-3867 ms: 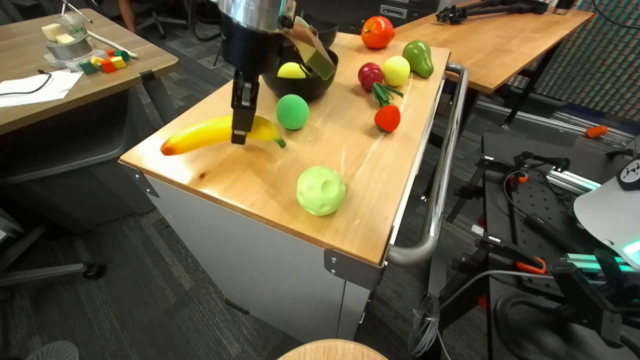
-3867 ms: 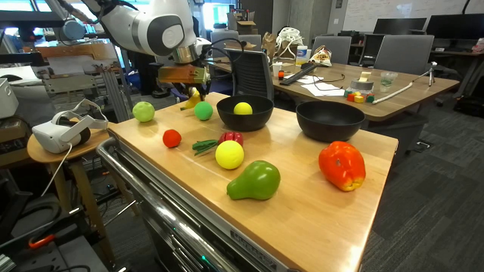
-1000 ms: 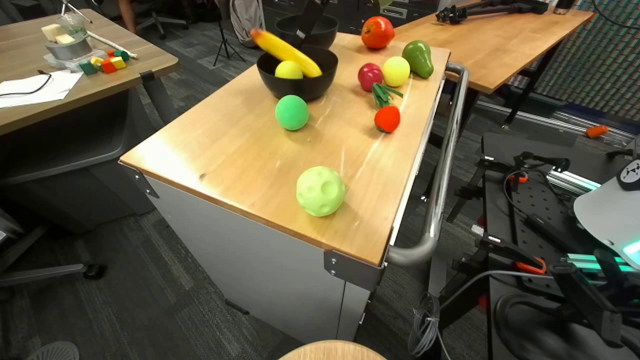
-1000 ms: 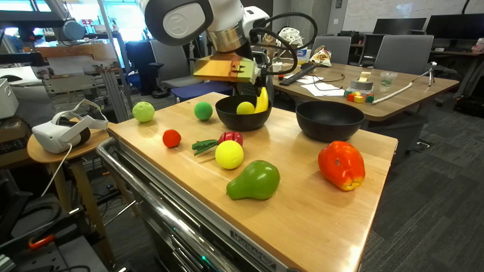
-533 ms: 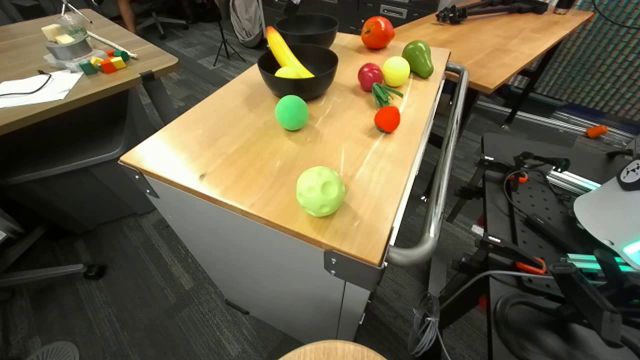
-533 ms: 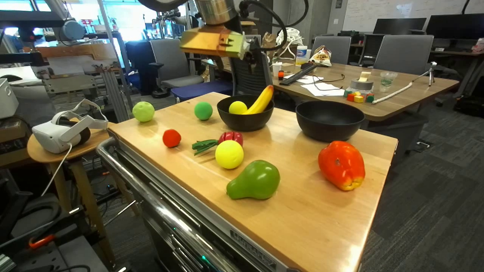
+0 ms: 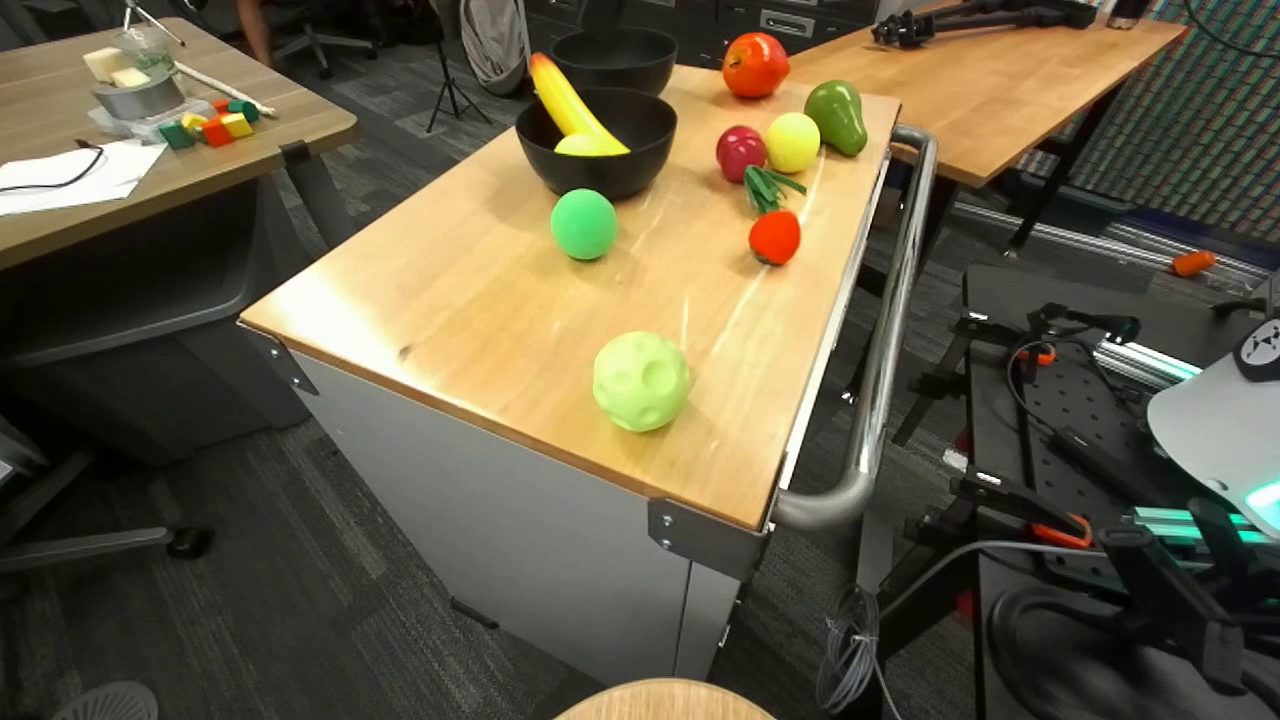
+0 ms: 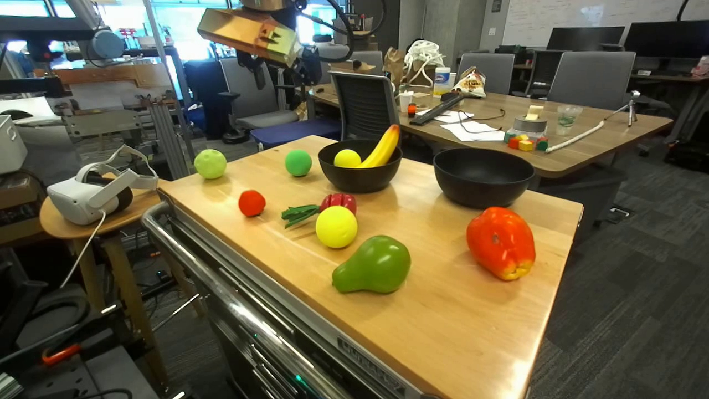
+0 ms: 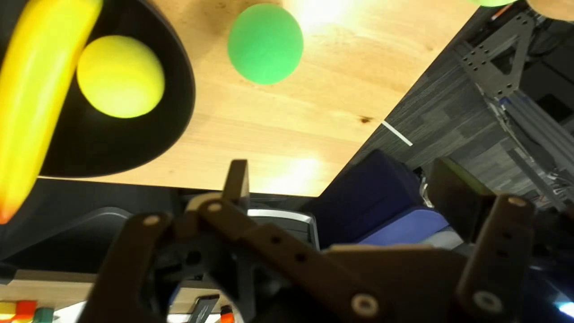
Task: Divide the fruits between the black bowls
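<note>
end effector (image 9: pixel 344 185) hangs, 2 jaws wide apart, clear of the green ball (image 9: pixel 265 44).

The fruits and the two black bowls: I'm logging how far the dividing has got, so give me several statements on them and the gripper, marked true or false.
1. The banana and a yellow ball share one black bowl. True.
2. The banana lies flat inside, wholly below the rim. False: one end rises above the rim.
3. The green ball is on the wooden top. True.
4. The bowls are stacked. False: the second bowl stands apart on the wooden top.
5. The gripper is open, with nothing between its fingers. True.
6. Every fruit is in a bowl. False: the green pear and large orange-red fruit, among others, lie on the wooden top.
</note>
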`<act>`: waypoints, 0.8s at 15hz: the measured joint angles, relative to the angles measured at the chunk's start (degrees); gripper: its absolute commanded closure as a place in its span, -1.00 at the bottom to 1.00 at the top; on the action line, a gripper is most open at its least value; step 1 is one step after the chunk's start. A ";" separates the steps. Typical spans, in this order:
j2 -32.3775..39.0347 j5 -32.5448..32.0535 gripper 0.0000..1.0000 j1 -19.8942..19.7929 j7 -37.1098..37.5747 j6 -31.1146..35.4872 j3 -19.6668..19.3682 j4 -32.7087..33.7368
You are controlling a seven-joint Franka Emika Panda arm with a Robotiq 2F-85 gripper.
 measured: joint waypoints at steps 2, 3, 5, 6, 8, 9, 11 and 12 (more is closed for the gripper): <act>0.00 -0.13 -1.00 0.24 0.15 -0.18 -0.19 -0.14; 0.00 -0.16 -1.00 0.24 0.15 -0.24 -0.39 -0.14; 0.00 -0.19 -1.00 0.66 0.10 -0.28 -0.92 -0.20; 0.00 -0.42 -1.00 1.40 0.15 -0.28 -1.27 -0.36; 0.00 -1.80 -1.00 3.43 1.28 -0.27 -1.19 -1.09; 0.01 -2.76 -1.00 4.78 2.38 -0.26 -0.93 -1.59; 0.16 -4.08 -1.00 7.71 4.93 -0.25 0.08 -2.68; 0.30 -4.13 -1.00 9.12 5.91 -0.25 0.71 -3.14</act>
